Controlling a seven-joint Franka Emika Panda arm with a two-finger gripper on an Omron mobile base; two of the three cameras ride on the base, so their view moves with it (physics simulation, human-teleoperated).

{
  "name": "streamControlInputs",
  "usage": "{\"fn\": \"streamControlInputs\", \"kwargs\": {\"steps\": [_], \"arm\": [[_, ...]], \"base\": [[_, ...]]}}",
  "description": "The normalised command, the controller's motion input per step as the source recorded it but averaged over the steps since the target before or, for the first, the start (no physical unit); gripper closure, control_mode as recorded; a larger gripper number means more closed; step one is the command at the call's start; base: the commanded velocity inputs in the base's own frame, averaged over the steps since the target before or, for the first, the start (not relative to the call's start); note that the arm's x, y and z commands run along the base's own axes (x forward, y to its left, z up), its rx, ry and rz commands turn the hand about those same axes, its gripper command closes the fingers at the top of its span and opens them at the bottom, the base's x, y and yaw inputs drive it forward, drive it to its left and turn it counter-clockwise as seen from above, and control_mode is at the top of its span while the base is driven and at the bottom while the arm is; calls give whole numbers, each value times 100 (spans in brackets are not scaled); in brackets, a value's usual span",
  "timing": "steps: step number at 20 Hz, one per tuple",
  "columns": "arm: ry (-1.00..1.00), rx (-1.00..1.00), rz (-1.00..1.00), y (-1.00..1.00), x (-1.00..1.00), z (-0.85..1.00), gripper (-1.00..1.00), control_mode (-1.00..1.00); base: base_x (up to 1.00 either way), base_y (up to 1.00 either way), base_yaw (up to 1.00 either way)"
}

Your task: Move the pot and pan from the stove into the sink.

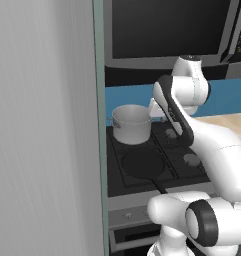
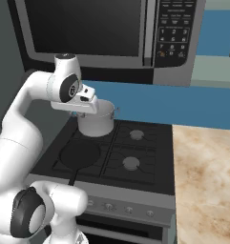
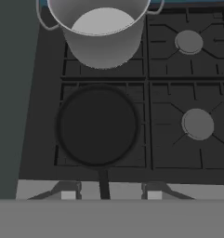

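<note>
**Pot and pan on the stove's left burners, hand above**

We see the pot (image 3: pixel 102 35) standing upright on the rear-left burner of the stove (image 3: pixel 178 83), silver-grey with a pale inside and a small loop handle at each side; just in front of it, on the front-left burner, lies the pan (image 3: pixel 97 125), flat and black, its long thin handle running back over the steel front panel toward us; pot and pan sit close together but apart. The two right-hand burners stand bare. From the right base view the gripper (image 2: pixel 83 110) hangs over the near rim of the pot; its jaws are spread wide, and only the pan's handle on the stove beyond shows between the two pale grey fingertips (image 3: pixel 69 194) at the foot of the hand view. Above the stove hangs a microwave (image 2: pixel 111 33) with a dark door and a keypad whose numbers we can read; behind runs a blue wall (image 2: pixel 173 105), and to the right of the stove lies a beige counter (image 2: pixel 207 176).
</note>
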Motion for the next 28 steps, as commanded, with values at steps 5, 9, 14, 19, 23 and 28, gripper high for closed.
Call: {"fn": "streamControlInputs", "kwargs": {"steps": [5, 9, 14, 19, 23, 28], "arm": [[-3, 0, 0, 0, -20, 0, -100, -100], [0, 0, 2, 0, -35, -3, -100, -100], [0, -1, 5, 0, -40, -9, -100, -100], [2, -4, 5, 1, -39, -17, -100, -100], [3, -8, 5, 6, -22, -25, -100, -100], [2, -12, 5, 0, -3, -38, -100, -100]], "base": [[0, 0, 0], [0, 0, 0], [0, 0, 0], [0, 0, 0], [0, 0, 0], [0, 0, 0]]}}
